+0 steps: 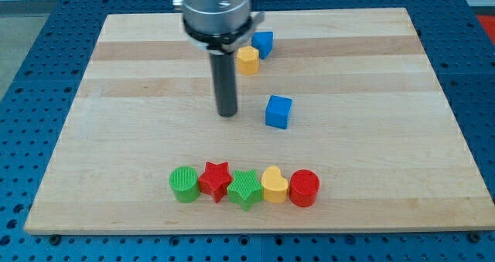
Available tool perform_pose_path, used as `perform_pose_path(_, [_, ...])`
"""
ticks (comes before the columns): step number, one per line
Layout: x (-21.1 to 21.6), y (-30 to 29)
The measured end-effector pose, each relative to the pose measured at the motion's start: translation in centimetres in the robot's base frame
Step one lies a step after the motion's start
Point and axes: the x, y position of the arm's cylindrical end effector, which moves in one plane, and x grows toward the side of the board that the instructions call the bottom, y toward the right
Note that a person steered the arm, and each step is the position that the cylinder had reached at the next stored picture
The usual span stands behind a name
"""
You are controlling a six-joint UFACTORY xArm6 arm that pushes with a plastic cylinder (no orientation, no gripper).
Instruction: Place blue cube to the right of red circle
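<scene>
The blue cube (278, 111) lies near the middle of the wooden board (116, 138). The red circle (304, 188) is the right end of a row of blocks near the view's bottom. My tip (227, 113) rests on the board just left of the blue cube, with a small gap between them. The cube is above and a little left of the red circle.
The row holds, from left, a green circle (184, 184), a red star (216, 180), a green star (245, 188) and a yellow heart (274, 185). Near the view's top, a yellow block (247, 60) touches another blue block (263, 43).
</scene>
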Motion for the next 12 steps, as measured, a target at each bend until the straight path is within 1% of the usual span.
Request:
perform_pose_path(1, [2.0, 0.4])
perform_pose_path(2, [2.4, 5.6])
perform_pose_path(3, [1.8, 7.9])
perform_pose_path(4, [0.2, 7.7])
perform_pose_path(5, [-2.4, 8.9])
perform_pose_path(6, [-3.3, 11.5])
perform_pose_path(7, [-1.5, 13.3])
perform_pose_path(9, [6.9, 14.0])
perform_pose_path(12, [9.6, 15.0])
